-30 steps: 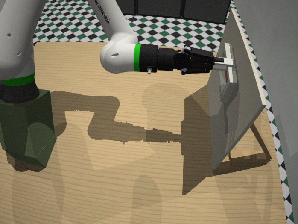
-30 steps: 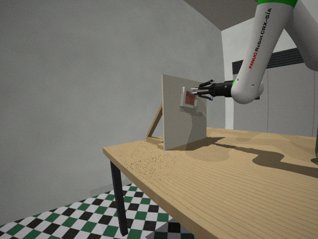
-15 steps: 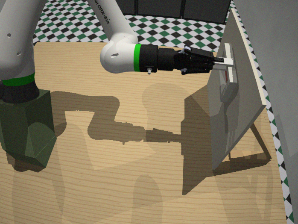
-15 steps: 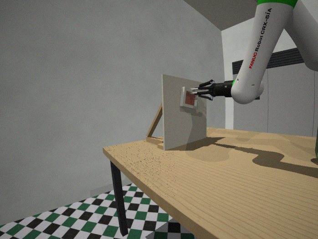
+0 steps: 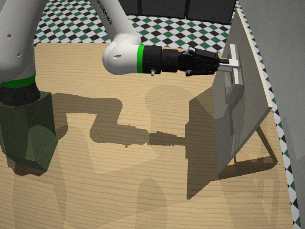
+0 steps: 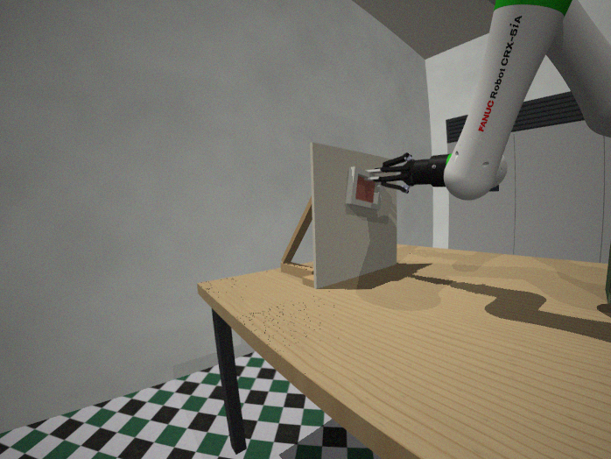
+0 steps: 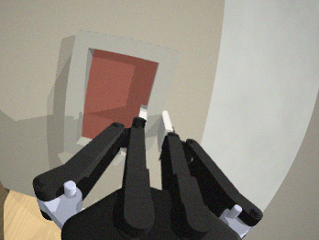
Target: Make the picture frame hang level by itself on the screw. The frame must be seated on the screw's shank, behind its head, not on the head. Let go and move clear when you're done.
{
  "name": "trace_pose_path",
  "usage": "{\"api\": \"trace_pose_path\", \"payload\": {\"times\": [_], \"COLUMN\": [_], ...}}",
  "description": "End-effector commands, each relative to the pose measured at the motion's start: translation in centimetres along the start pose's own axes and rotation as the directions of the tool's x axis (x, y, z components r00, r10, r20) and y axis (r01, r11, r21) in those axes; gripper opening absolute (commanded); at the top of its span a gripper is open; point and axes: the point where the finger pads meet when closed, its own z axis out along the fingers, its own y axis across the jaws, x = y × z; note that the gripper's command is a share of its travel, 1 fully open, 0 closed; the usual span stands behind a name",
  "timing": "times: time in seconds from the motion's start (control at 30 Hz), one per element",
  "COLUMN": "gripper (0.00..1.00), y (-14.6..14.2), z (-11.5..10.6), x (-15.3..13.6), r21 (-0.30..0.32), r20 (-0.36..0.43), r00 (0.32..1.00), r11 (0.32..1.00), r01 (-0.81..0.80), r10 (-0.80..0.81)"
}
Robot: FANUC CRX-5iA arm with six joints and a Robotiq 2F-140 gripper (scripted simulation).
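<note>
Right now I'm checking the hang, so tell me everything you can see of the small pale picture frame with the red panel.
The small pale picture frame with the red panel is a rectangular, off-white border around a flat brick-red centre, matte like painted wood. It sits high against the upright grey board, tilted rather than level in the exterior view. The black gripper is shut on its rim at the top edge, fingertips pinching the border. The screw is hidden behind it, so seating cannot be judged.

Wooden counter [image 6: 395, 356] on dark legs carries the grey propped board [image 5: 229, 128] at one end, green robot base [image 5: 27, 133] opposite.
</note>
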Motion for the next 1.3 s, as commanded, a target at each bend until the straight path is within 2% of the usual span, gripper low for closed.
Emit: {"api": "trace_pose_path", "payload": {"times": [0.0,1.27], "gripper": [0.0,0.0], "y": [0.03,0.03], "z": [0.01,0.01], "x": [0.0,0.7], "r21": [0.0,-0.001], "r20": [0.0,-0.007], "r00": [1.0,0.991], "r11": [1.0,0.991], "r01": [0.001,0.131], "r10": [-0.001,-0.131]}}
